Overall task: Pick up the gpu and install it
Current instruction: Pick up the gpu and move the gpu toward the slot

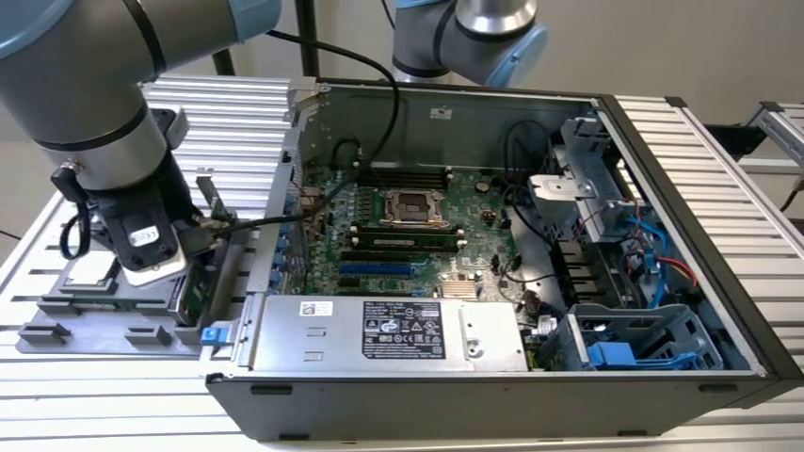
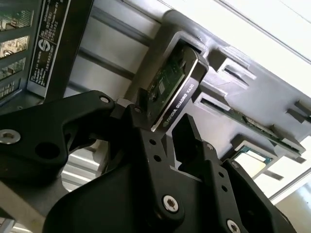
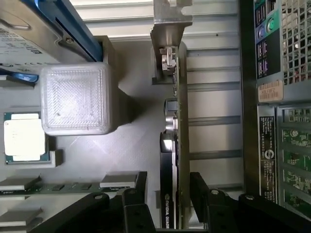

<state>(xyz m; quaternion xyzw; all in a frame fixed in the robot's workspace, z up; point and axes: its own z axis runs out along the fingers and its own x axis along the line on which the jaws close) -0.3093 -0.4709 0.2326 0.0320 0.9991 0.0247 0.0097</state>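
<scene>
One gpu (image 3: 170,160), one computer case (image 1: 477,400), one loose processor chip (image 3: 25,137) and one blue-framed hard drive (image 3: 19,34).
</scene>
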